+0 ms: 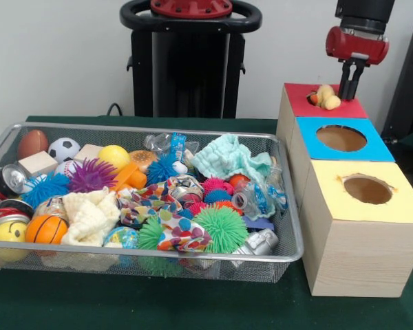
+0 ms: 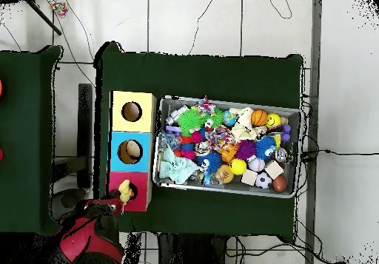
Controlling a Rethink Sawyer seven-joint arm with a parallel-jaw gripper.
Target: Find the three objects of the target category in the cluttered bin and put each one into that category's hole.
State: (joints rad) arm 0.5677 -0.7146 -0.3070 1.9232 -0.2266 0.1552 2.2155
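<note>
A yellow soft toy (image 1: 325, 97) (image 2: 124, 190) lies on top of the red box (image 1: 351, 108) (image 2: 141, 184), over its hole. My gripper (image 1: 350, 91) (image 2: 112, 204) hangs just beside the toy, on its right in the front view. Its fingers are close together with nothing between them. The blue box (image 1: 378, 150) (image 2: 117, 151) and the yellow box (image 1: 406, 206) (image 2: 118, 112) stand in a row with the red one, and their round holes show. The wire bin (image 1: 292, 240) (image 2: 299, 151) is full of mixed toys.
The bin holds spiky balls (image 1: 221, 228), a small basketball (image 1: 46, 229), a soccer ball (image 1: 63, 148), wooden blocks (image 1: 38, 163), cloths (image 1: 228, 158), cans and plastic pieces. The three boxes stand close beside the bin on the green cloth (image 1: 124, 302).
</note>
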